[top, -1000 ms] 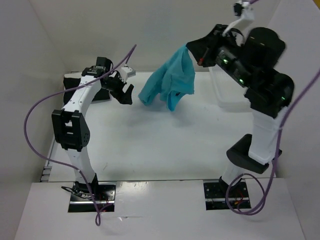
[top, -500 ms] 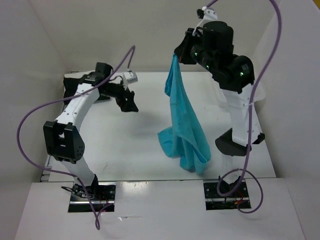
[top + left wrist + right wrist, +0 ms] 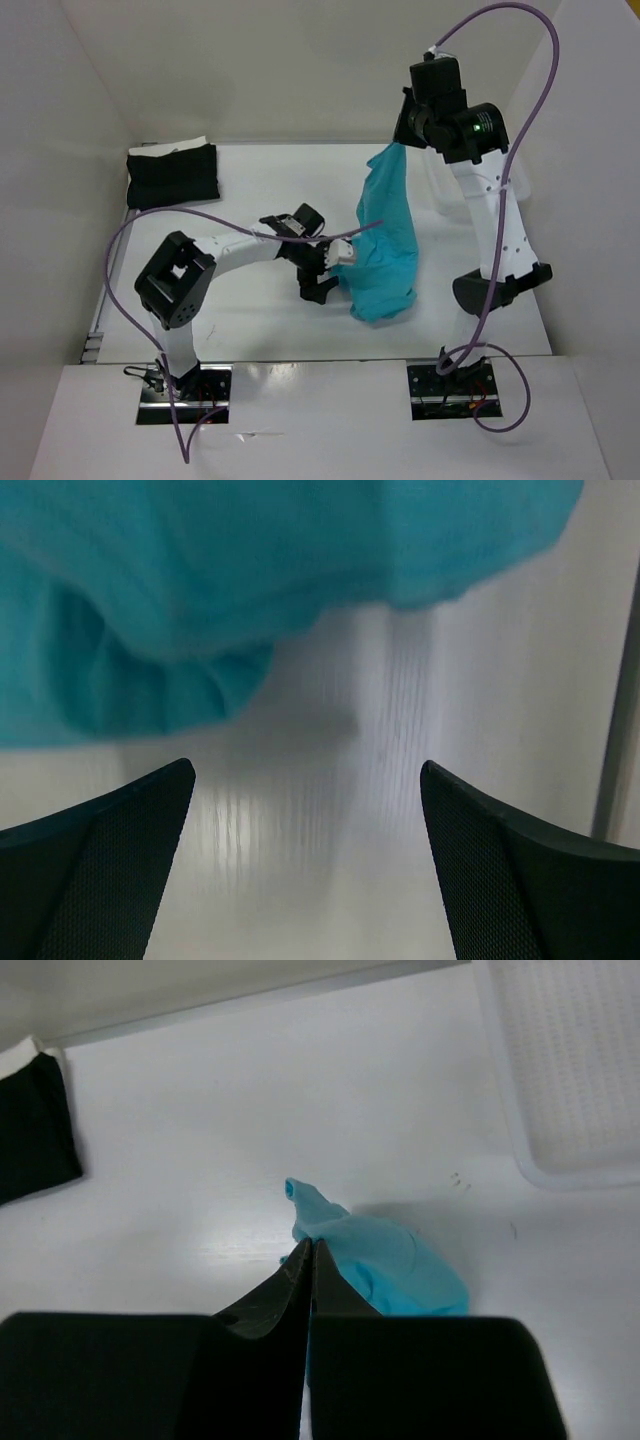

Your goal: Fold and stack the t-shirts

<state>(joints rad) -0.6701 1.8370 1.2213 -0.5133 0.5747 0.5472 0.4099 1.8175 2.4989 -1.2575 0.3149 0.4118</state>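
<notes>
At the far left corner of the desk (image 3: 250, 200) lies the folded black t-shirt (image 3: 172, 176), with a sliver of the cream-white t-shirt (image 3: 186, 144) showing at its far edge. Right of it, the left gripper (image 3: 322, 272) sits low over the desk, its 2 jaws spread wide and holding nothing, just beside the bunched lower end of the turquoise t-shirt (image 3: 390, 240). That shirt hangs lengthwise from the raised right gripper (image 3: 400, 142), which is clamped on its top end, with the white basket (image 3: 575, 1175) further right.
</notes>
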